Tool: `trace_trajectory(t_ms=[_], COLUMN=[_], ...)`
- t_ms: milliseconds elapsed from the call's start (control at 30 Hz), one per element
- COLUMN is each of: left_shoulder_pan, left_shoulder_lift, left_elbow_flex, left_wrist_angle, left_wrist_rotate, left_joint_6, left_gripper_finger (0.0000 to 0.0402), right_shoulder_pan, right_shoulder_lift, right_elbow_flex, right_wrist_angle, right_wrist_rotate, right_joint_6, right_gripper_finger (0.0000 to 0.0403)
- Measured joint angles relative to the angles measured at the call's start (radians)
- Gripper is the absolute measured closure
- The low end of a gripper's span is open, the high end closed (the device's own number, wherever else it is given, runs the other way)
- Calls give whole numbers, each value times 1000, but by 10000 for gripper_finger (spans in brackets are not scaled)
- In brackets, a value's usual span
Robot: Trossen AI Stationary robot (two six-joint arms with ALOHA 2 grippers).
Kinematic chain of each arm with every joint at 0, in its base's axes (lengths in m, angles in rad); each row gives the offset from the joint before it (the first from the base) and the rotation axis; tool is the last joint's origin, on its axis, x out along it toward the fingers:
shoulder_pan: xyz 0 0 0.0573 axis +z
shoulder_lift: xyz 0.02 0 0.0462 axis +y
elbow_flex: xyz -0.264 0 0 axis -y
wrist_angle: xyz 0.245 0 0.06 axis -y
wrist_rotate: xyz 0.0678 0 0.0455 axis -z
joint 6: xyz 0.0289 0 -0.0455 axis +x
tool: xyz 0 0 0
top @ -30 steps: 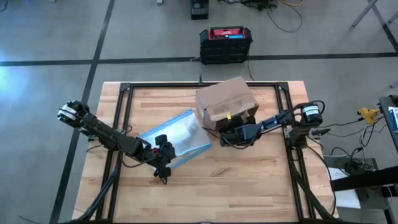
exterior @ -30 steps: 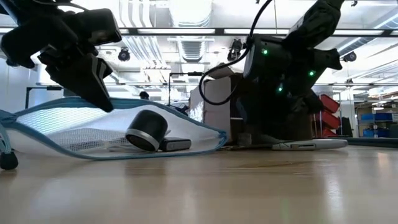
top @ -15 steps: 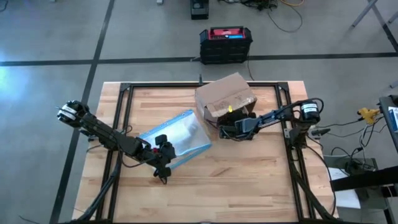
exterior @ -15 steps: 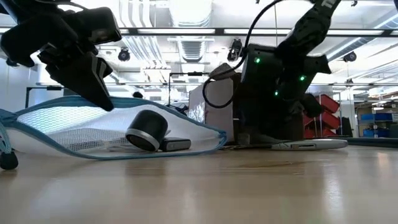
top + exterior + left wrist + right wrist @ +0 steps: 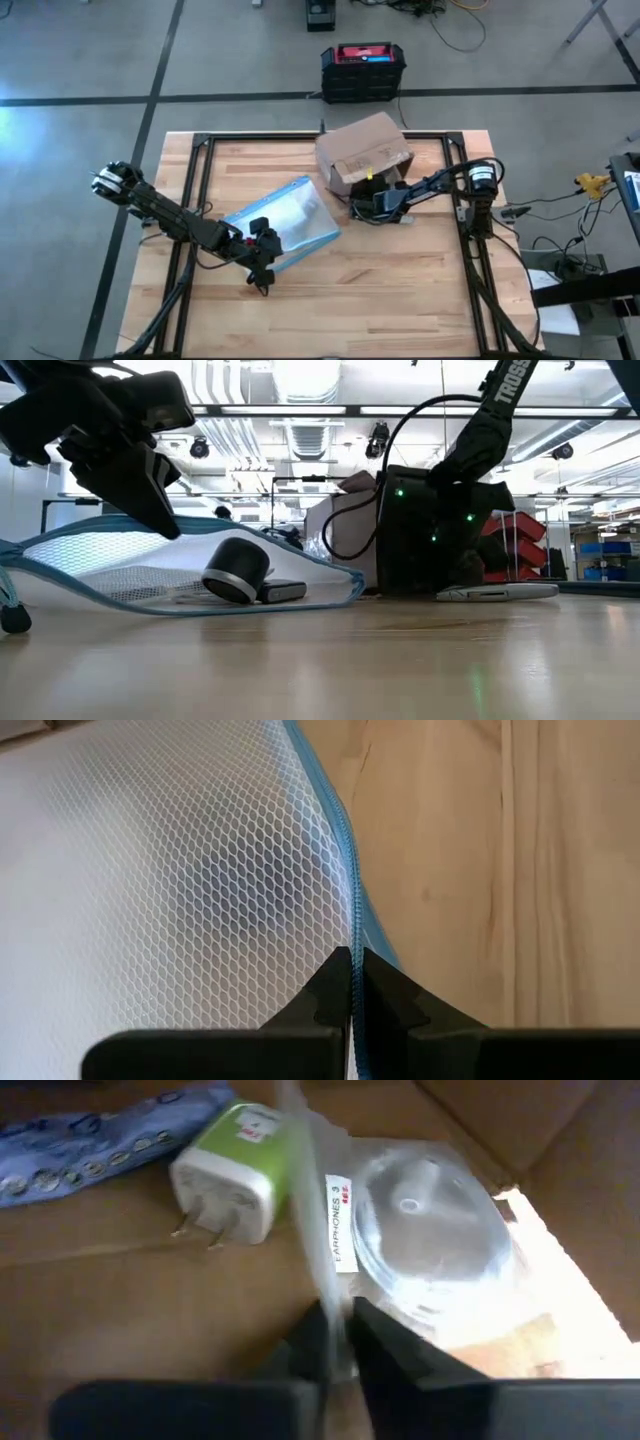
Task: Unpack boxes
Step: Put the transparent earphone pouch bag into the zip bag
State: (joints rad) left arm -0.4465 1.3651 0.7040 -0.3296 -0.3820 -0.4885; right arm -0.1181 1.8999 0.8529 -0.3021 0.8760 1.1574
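The brown cardboard box (image 5: 360,150) lies at the table's far middle, its open side toward my right gripper (image 5: 364,207), which reaches inside. The right wrist view shows the box's inside: a clear plastic packet (image 5: 430,1220) holding a round part, a green-and-white plug (image 5: 235,1175) and a blue patterned piece (image 5: 90,1135). My right gripper (image 5: 338,1335) is shut on the packet. My left gripper (image 5: 262,246) is shut on a clear mesh pouch (image 5: 280,218) with a blue edge, left of the box. A black cylinder (image 5: 237,570) lies inside the pouch. My left gripper pinches the pouch's blue zipper edge (image 5: 350,935) between its two fingertips, slanting down from the table's left side. That edge is raised, and the rest of the pouch (image 5: 200,585) lies on the table. My right gripper pinches a thin upright edge of the clear packet (image 5: 322,1250) between its fingers, slanting down into the box from the table's right side. The packet lies on the box's inner wall.
A black-and-red case (image 5: 363,70) stands on the floor beyond the table's far edge. Black frame rails (image 5: 200,180) run along the table's left, right and far sides. A flat pale strip (image 5: 500,592) lies on the table by the box.
My right gripper has gone down and toward the far edge, into the box's opening. The box has shifted a little toward the far edge.
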Motion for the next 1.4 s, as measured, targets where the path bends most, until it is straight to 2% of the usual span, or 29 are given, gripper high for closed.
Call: trace_trajectory(t_ms=[67,233,367,700,867,1100,1267,1400], left_shoulder_pan=[0,0,0,0,0,18,29,36], left_shoulder_lift=[0,0,-1,-2,-4,-6,-6,-6], left_elbow_flex=[0,0,0,0,0,0,0,0], left_wrist_angle=[0,-1,-3,-6,-8,59,90,191], left_wrist_rotate=[1,1,1,1,1,-23,-25,-30], left_joint_6=[0,2,4,8,8,12,9,29], left_gripper_finger=[401,401,401,401,401,401,401,401], right_shoulder_pan=[5,47,122,266,357,533,578,578], right_shoulder_lift=[-9,-60,-127,-233,-273,-302,-302,-301], right_elbow_flex=[-1,-6,-6,-6,-3,-3,12,52], right_wrist_angle=[-7,-29,-39,-64,-60,24,136,249], right_wrist_rotate=[-4,-55,-118,-161,-259,-255,-249,-250], right_joint_6=[-33,-54,-64,-85,-199,-377,-469,-619], right_gripper_finger=[392,401,402,403,403,403,403,403])
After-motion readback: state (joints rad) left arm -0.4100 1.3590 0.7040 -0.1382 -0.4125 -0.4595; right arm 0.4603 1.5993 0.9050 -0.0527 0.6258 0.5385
